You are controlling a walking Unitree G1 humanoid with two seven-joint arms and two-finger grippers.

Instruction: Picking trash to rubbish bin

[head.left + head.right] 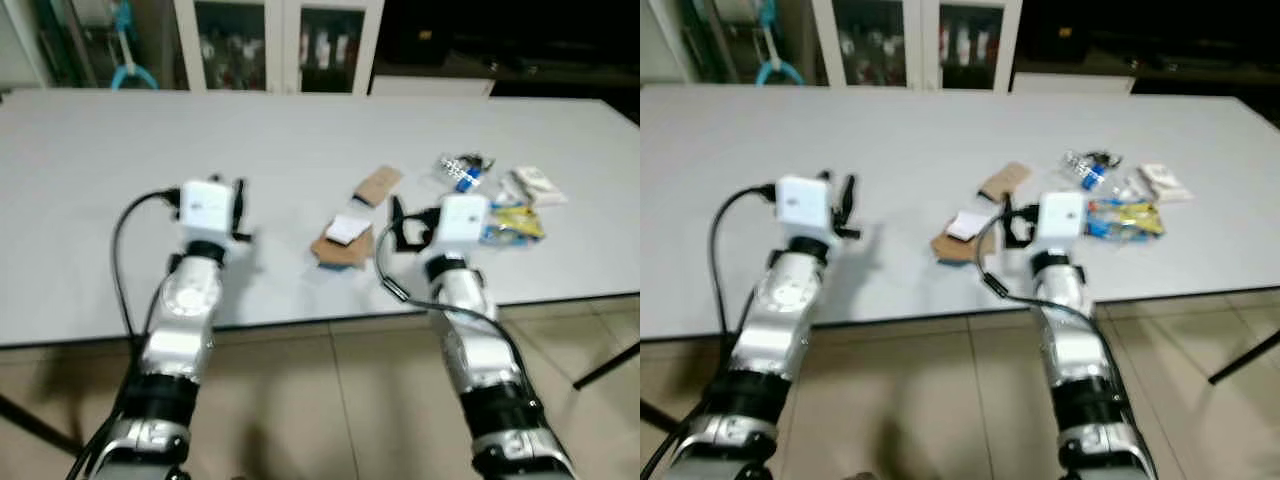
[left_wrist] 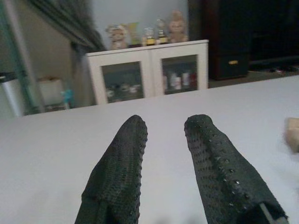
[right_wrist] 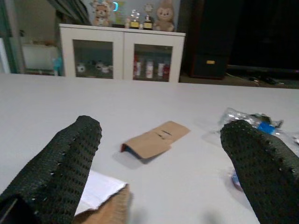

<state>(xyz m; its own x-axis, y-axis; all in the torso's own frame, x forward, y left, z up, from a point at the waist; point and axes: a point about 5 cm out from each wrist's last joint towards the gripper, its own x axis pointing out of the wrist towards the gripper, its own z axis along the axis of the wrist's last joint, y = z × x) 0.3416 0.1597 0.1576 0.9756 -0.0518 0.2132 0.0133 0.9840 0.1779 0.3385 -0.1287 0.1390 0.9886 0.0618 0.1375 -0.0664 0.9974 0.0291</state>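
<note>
Trash lies on the white table (image 1: 150,150), right of centre. A folded brown cardboard piece (image 1: 378,186) lies flat, and is also seen ahead in the right wrist view (image 3: 154,140). Nearer the front edge sits another cardboard scrap with white paper on it (image 1: 343,238). Further right are a clear wrapper with blue print (image 1: 462,170), a yellow packet (image 1: 515,222) and a white wrapper (image 1: 535,185). My right gripper (image 1: 398,226) hovers wide open just right of the paper-topped scrap, holding nothing. My left gripper (image 1: 240,205) is over bare table to the left, its fingers (image 2: 126,158) slightly apart and empty.
A white glass-door cabinet (image 1: 280,45) with figurines on top (image 3: 128,14) stands beyond the table's far edge. Dark furniture (image 1: 500,40) sits at the back right. Tiled floor (image 1: 330,420) runs along the table's near edge, with a black table leg (image 1: 605,365) at right.
</note>
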